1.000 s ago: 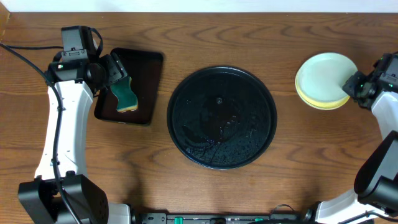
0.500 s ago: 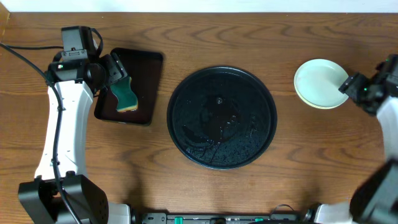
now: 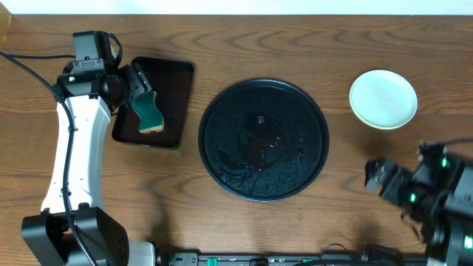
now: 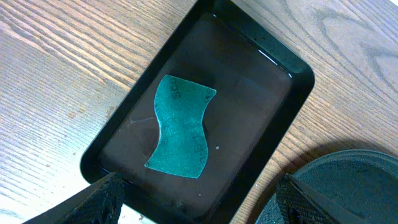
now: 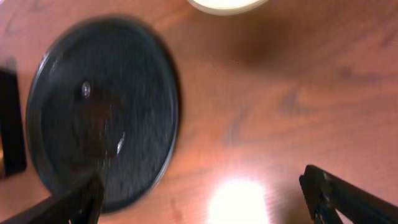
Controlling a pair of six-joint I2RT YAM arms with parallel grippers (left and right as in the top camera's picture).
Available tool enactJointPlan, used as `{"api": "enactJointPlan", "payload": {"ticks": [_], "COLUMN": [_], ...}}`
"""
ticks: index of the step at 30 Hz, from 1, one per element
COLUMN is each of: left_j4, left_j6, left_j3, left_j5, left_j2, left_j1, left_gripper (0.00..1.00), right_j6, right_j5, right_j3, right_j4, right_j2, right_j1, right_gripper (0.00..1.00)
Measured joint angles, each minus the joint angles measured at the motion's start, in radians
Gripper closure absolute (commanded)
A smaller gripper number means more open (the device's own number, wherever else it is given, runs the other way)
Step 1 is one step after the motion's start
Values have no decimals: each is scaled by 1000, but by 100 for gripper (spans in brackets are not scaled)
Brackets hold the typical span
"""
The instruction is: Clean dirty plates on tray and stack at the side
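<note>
The plates (image 3: 383,98) sit stacked on the wood at the far right, a pale mint one on top; their edge shows as plates (image 5: 227,5) at the top of the right wrist view. The round black tray (image 3: 263,139) lies in the middle with nothing on it, wet and speckled. My right gripper (image 3: 375,176) hovers open near the front right, well clear of the stack; the right gripper (image 5: 205,199) has bare wood between its fingers. My left gripper (image 3: 139,85) hangs open above a green sponge (image 4: 182,127). Nothing lies between the left gripper (image 4: 202,202) fingers.
A small rectangular black tray (image 3: 171,77) at the far left holds the green sponge (image 3: 150,112). The round tray's rim (image 4: 348,180) shows at the lower right of the left wrist view. Bare wood lies between the round tray (image 5: 99,106) and the stack.
My right gripper has opened, let go of the plate stack and drawn back toward the table's front right. The stack has settled flat. The left arm has not moved.
</note>
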Motion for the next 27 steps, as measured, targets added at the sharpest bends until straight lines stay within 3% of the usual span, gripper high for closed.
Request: {"api": "enactJointPlan", "payload": {"ticks": [5, 14, 18, 27], "left_j4": [0, -1, -1, 0], "left_j6": [0, 0, 0, 0], "left_j3": [0, 0, 0, 0], "left_j5": [0, 0, 0, 0], "left_j2": [0, 0, 0, 0], "left_j1": [0, 0, 0, 0], "left_gripper": [21, 21, 20, 20], "right_j6": [-9, -105, -124, -142], "right_j5": [-3, -3, -26, -68], "right_j3": [-7, -10, -58, -388], "right_j4": [-147, -65, 63, 515], "right_j2": [-137, -183, -243, -526], "right_j1": [0, 2, 42, 185], "right_gripper": [1, 1, 1, 1]}}
